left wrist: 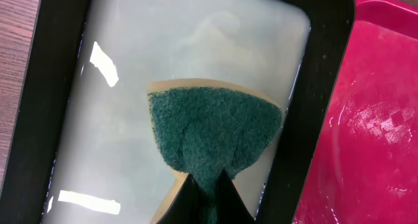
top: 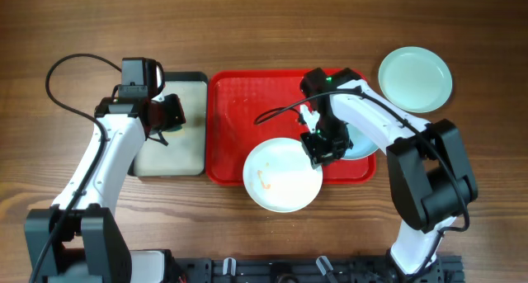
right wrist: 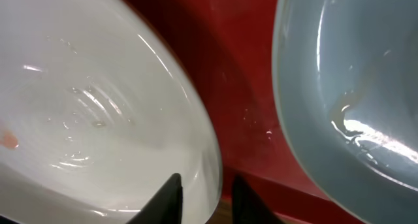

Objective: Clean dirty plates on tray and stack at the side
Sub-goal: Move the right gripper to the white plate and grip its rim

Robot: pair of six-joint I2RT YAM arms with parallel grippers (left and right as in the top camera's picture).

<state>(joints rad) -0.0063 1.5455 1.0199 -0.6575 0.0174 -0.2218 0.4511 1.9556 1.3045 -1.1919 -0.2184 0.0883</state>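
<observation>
The white plate (top: 280, 180) with an orange smear lies over the front rim of the red tray (top: 239, 101). My right gripper (top: 320, 149) is closing on its right rim; in the right wrist view the fingers (right wrist: 208, 194) straddle the white plate's (right wrist: 98, 100) edge. A pale blue plate (top: 364, 144) lies on the tray's right side, partly under my right arm, and it also shows in the right wrist view (right wrist: 353, 87). Another pale plate (top: 415, 78) sits on the table at the far right. My left gripper (top: 169, 118) is shut on a teal sponge (left wrist: 212, 129).
The black-rimmed grey tray (top: 186, 93) stands left of the red tray, holding soapy water (left wrist: 163, 41). The red tray's edge (left wrist: 379, 119) lies close to its right. Bare wood table surrounds both trays.
</observation>
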